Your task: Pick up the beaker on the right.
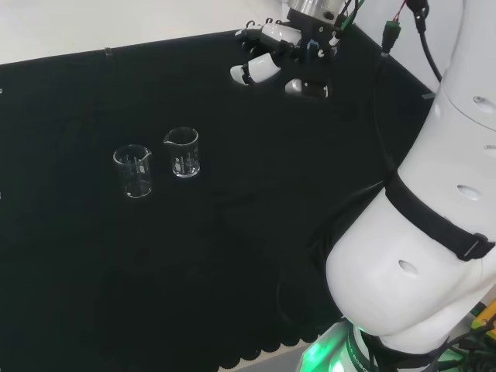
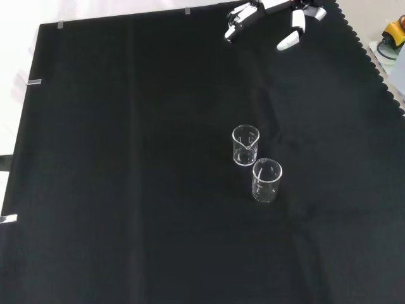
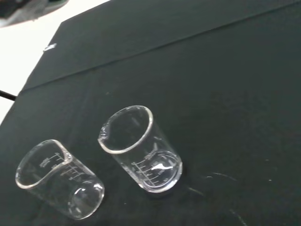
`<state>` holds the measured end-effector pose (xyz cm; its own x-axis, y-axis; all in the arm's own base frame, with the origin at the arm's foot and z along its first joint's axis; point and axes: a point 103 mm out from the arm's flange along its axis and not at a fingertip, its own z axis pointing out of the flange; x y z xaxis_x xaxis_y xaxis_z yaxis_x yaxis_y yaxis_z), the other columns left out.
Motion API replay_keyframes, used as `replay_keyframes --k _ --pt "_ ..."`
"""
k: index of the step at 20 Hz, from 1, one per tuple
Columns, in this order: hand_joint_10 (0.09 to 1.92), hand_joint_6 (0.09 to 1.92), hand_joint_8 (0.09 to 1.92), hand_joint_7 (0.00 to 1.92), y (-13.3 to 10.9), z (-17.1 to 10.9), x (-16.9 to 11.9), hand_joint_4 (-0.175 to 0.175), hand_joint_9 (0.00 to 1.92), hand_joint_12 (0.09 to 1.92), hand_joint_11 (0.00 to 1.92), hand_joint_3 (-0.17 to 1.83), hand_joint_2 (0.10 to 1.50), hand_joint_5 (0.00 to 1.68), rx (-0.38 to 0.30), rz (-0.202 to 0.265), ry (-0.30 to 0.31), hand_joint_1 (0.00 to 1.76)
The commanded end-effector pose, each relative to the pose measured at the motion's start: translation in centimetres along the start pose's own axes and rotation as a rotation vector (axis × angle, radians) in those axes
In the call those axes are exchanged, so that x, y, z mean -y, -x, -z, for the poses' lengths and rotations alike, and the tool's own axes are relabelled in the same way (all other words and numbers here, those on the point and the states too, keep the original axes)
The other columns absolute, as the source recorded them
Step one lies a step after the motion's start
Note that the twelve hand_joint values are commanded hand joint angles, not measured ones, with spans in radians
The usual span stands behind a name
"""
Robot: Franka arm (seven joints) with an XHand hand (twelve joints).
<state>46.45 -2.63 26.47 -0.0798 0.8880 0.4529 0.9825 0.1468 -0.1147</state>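
Hand (image 1: 283, 54) hangs open and empty, well apart from both upright beakers; target beaker (image 1: 182, 152) stands right of its neighbour (image 1: 132, 170) in head view, just beside; risk: fingers knocking the neighbour over.

Two small clear glass beakers, upright and empty, graduated, each with a pour spout. Standing close together but apart, near the middle of the bench, away from every edge. In the head view, right beaker (image 1: 182, 152) (image 2: 245, 145) (image 3: 140, 148) slightly farther back than left beaker (image 1: 132, 170) (image 2: 266, 180) (image 3: 59, 179).
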Motion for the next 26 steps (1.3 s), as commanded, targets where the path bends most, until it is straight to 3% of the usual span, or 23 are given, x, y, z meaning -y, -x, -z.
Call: replay_keyframes --k 1,6,10,26 --pt "0.67 0.09 0.62 0.22 -1.1 -7.1 -3.2 -0.010 0.34 1.36 0.00 1.10 0.41 0.29 -0.187 0.159 -0.044 0.72" --pt "0.67 0.09 0.62 0.23 -1.0 -8.2 -3.6 -0.011 0.35 1.36 0.00 1.10 0.40 0.30 -0.201 0.175 -0.061 0.72" --pt "0.66 0.09 0.61 0.23 -1.1 -9.6 -3.6 -0.011 0.35 1.36 0.00 1.11 0.40 0.30 -0.256 0.187 -0.068 0.72" --pt "0.64 0.09 0.60 0.24 -1.3 -13.7 -5.0 -0.012 0.34 1.32 0.00 1.12 0.39 0.31 -0.300 0.249 -0.102 0.75"
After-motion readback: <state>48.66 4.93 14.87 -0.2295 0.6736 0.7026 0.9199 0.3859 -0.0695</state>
